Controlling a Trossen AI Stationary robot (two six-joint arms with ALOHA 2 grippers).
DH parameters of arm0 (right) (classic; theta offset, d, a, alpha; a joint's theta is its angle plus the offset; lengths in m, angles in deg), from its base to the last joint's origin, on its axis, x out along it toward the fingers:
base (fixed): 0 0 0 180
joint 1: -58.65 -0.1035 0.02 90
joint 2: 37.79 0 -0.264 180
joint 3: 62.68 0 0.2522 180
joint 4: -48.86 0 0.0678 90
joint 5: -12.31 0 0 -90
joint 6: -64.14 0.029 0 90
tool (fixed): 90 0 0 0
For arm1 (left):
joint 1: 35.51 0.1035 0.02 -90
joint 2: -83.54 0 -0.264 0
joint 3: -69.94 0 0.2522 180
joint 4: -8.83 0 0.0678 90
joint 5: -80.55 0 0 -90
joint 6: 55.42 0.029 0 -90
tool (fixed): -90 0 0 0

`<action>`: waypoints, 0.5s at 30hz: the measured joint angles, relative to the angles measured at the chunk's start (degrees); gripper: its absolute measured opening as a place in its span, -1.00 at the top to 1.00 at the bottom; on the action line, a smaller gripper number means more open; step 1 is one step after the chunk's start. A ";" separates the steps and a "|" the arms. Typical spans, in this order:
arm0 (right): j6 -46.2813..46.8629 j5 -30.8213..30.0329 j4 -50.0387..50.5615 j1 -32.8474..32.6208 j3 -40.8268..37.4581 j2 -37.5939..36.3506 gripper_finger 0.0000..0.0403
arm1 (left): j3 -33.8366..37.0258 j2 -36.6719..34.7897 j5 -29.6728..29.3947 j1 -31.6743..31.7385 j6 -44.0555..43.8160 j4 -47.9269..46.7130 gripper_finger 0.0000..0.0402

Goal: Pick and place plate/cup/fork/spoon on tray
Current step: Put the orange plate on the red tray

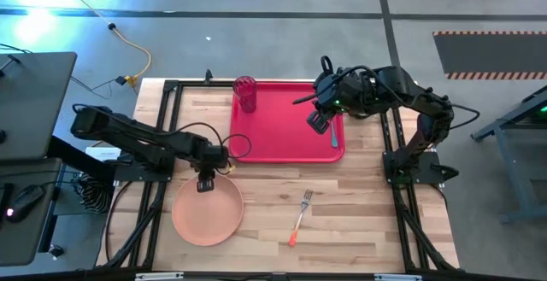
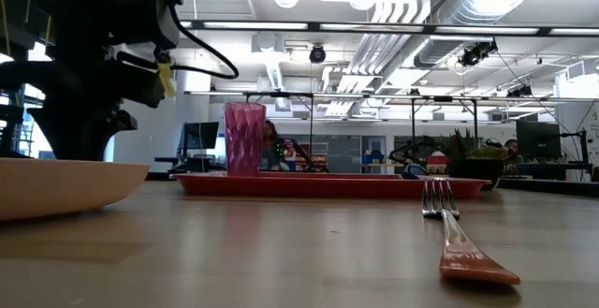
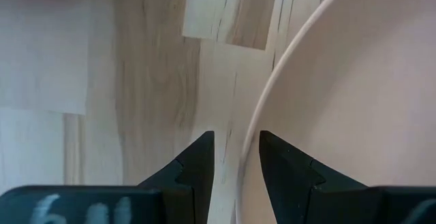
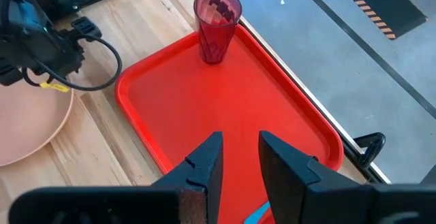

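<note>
The salmon-pink plate (image 1: 208,213) lies flat on the table near the front left. My left gripper (image 1: 205,182) is low over its far rim (image 3: 246,157), slightly open, with one finger inside the plate and one outside (image 3: 236,137). The red tray (image 1: 282,131) lies at the table's far middle, and the pink ribbed cup (image 1: 245,93) stands upright in its far left corner. My right gripper (image 1: 318,124) hangs slightly open over the tray's right part (image 4: 240,137). A strip of the spoon's light-blue handle (image 4: 257,214) shows under it; the rest is hidden. The fork (image 1: 299,217) lies on the table.
Black frame rails run along the table's left, right and far edges. A yellow cable (image 1: 137,59) lies on the floor beyond the far left corner. Bare wood lies between the plate and the fork and along the front edge (image 1: 367,230).
</note>
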 joint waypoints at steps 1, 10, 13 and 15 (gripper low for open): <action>0.01 0.00 -0.01 0.00 0.00 0.00 0.57 | 0.00 0.44 0.25 0.02 0.01 0.21 0.46; 0.42 -0.13 -0.02 0.00 0.00 0.00 0.57 | -0.07 2.73 0.73 0.01 -3.34 0.57 0.68; 0.42 -0.15 -0.05 0.00 0.00 0.00 0.57 | -0.10 2.37 1.34 0.02 -5.11 0.66 0.87; 0.44 -0.15 -0.23 0.00 0.00 0.00 0.57 | -0.17 2.21 1.82 0.00 -6.95 1.33 0.95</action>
